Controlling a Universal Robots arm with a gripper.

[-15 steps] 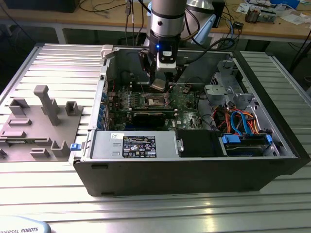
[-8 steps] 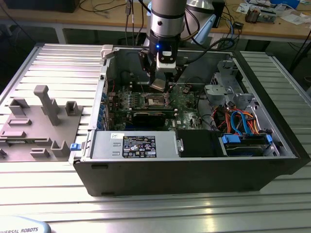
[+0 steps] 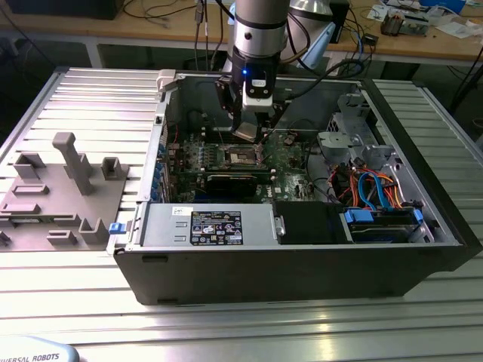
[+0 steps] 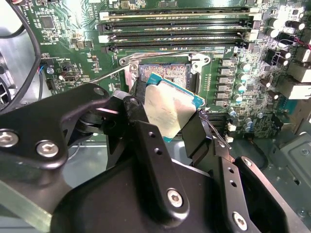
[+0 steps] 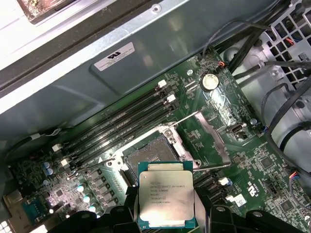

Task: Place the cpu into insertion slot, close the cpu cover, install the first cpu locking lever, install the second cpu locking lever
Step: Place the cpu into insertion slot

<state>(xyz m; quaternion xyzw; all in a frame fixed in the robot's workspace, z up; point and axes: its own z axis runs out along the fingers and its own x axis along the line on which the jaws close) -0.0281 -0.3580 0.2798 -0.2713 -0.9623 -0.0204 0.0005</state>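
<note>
Broadly, an open computer case (image 3: 302, 256) lies on the slatted table, its green motherboard (image 5: 272, 160) exposed. Over the board hangs the gripper (image 4: 167, 121), its two black fingers (image 4: 141, 116) clamped on opposite edges of the cpu (image 5: 166, 200). The chip is held in the air above the insertion slot (image 5: 153, 158), not yet seated, and the cpu cover (image 5: 214, 136) stands swung open beside the slot.

The cpu looks light, stiff and flat, with a smooth metal top that could slip. Its underside and the slot's contacts are likely fragile, so the bare side edges are the sound place to grip it, as here.

A white sticker (image 5: 114, 57) sits on the case wall, a printed label (image 3: 215, 226) is on the power supply, and fine dark print crosses the chip's top.
</note>
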